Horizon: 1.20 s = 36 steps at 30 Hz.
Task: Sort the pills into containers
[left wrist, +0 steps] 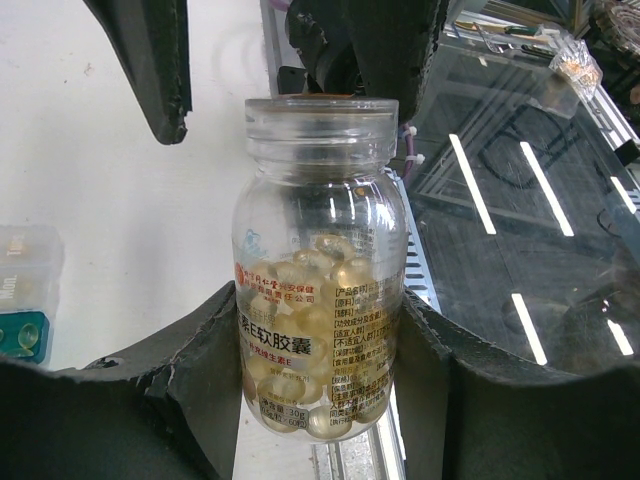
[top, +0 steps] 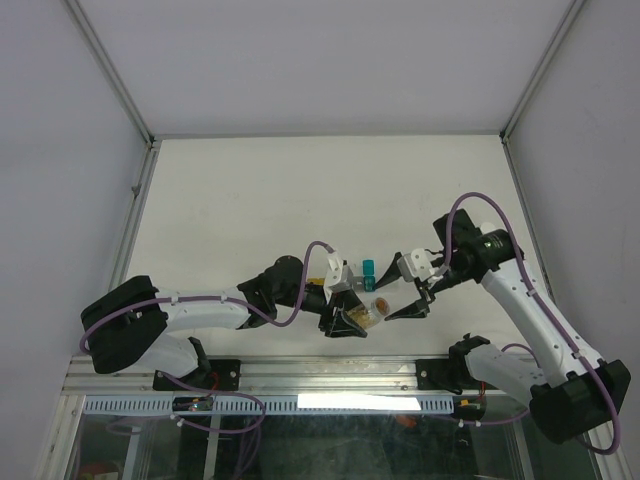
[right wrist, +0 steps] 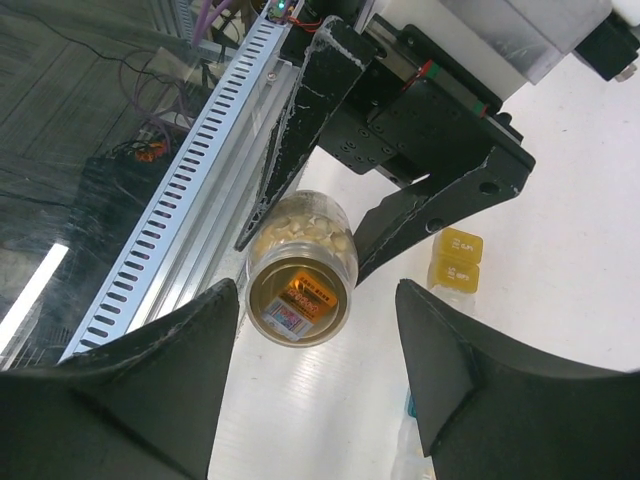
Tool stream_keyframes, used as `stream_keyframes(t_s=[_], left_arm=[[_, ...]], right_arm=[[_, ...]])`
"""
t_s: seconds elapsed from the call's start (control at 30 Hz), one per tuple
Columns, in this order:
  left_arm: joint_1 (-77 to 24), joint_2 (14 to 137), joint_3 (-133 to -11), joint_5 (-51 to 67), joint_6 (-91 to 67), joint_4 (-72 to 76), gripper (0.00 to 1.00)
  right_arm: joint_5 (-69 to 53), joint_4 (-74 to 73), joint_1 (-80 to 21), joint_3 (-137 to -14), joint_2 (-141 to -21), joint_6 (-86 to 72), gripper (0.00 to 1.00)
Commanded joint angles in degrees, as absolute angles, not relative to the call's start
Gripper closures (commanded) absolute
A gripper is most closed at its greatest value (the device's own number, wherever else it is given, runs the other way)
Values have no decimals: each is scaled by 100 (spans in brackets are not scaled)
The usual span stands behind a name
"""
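Note:
My left gripper (left wrist: 315,330) is shut on a clear bottle (left wrist: 318,270) full of yellowish softgel pills (left wrist: 300,285), and holds it off the table near the front edge (top: 374,311). The bottle's top end points at my right gripper (right wrist: 315,300), which stands open with a finger (left wrist: 150,60) on either side of that end, apart from it. Of the containers, one yellow box lies just beyond the bottle. A teal one (top: 369,267) sits beside a clear one (left wrist: 25,265).
The slotted aluminium rail (right wrist: 190,220) runs along the table's near edge right beside the bottle, with dark glass (left wrist: 520,200) beyond it. The white table (top: 330,190) stretches back to the framed walls.

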<state>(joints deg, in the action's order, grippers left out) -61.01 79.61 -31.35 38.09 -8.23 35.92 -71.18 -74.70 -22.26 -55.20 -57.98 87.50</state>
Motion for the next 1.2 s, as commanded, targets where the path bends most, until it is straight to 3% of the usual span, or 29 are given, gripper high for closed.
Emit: stream_keyframes(t_s=[0.0,0.47,0.83,1.0,1.17], left_arm=[[-6030,7822,-3348,3928,-917,3944,100],[-6021,7776,-3337,3832,-1013,4170,100],[-6021,7587,-3153,3196,-1088,4813,100],[-6029,7471,-3026,2576,-1083,5265,100],[-6162,7460,-3209,1241,-833,4993,100]], right_arm=[[-7222,-7276,-2287,-5505,-5644,8568,35],[-7146,-7189,-2321,-5457,-5555,8240,53],[-7013,-6806,-2330,-5377,-5518,7415,57],[-6693,-5947,-2332,-5206,-5369,6084,59],[-6012,-5071,-2339,-5185,-5410,4263,63]])
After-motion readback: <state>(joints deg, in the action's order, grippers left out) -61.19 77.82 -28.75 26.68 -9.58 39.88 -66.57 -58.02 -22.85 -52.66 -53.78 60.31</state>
